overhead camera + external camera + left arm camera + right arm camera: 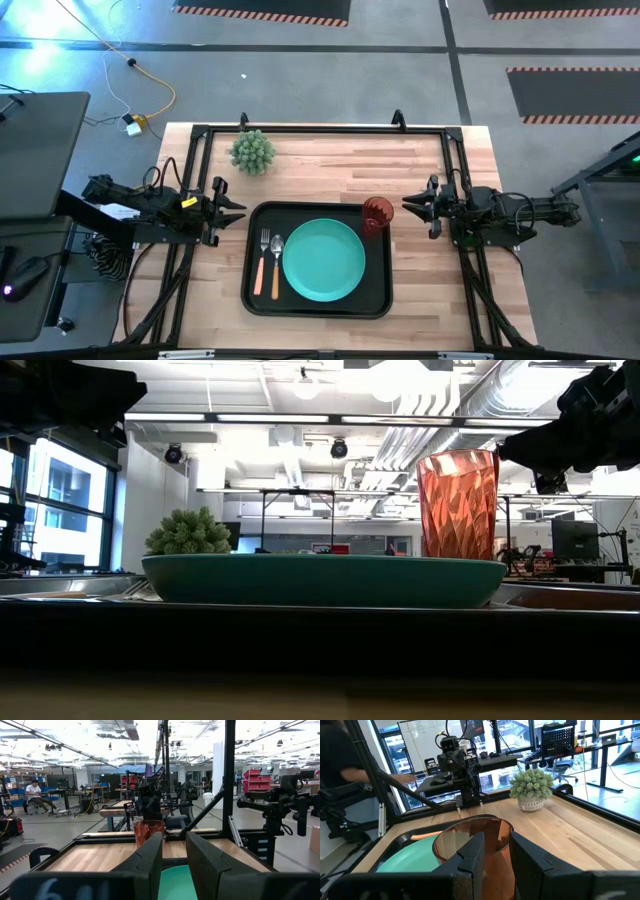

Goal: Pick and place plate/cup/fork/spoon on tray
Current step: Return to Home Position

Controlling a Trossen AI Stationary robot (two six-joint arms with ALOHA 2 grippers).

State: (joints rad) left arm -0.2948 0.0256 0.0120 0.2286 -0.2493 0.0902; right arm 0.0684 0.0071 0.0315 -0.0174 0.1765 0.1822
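The black tray point(250, 300) lies at the table's near middle. On it lie the teal plate point(323, 260), the fork point(261, 265) and the spoon point(276, 262), side by side left of the plate. The red-orange cup point(377, 213) stands upright in the tray's far right corner, and also shows in the low view point(458, 500). My right gripper point(408, 207) hangs open just right of the cup, apart from it, with the cup point(455, 845) close before its fingers. My left gripper point(238, 210) is only slightly open and empty at the tray's far left corner.
A spiky green potted plant point(252, 150) stands at the table's far left. A black frame point(320, 130) runs along the far edge and both sides of the table. Bare wood lies between the plant and the tray's far rim.
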